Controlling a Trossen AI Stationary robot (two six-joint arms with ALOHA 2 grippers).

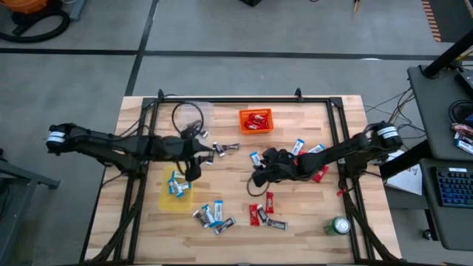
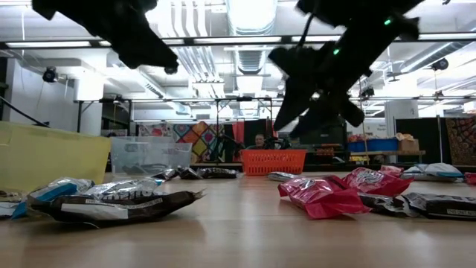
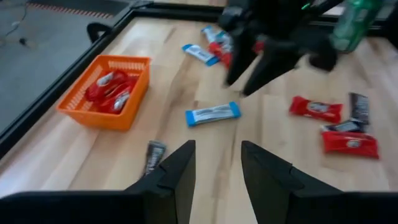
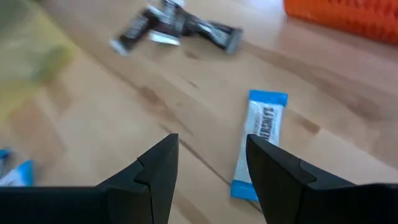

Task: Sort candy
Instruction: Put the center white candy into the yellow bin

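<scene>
Wooden planks make up the surface (image 1: 295, 229), strewn with candy (image 1: 214, 214) in loose clusters toward six o'clock and the centre. An orange bin (image 1: 256, 120) at twelve o'clock holds red bars; a yellow bin (image 1: 164, 198) at about eight o'clock holds blue-and-white ones. At centre-left, above the yellow bin's far edge, the left gripper (image 3: 217, 180) hangs with jaws apart and nothing between them. At centre-right, the right gripper (image 4: 208, 168) hovers, jaws spread and empty, over a blue-and-white bar (image 4: 258, 143). A green can (image 1: 339, 225) stands at five o'clock.
</scene>
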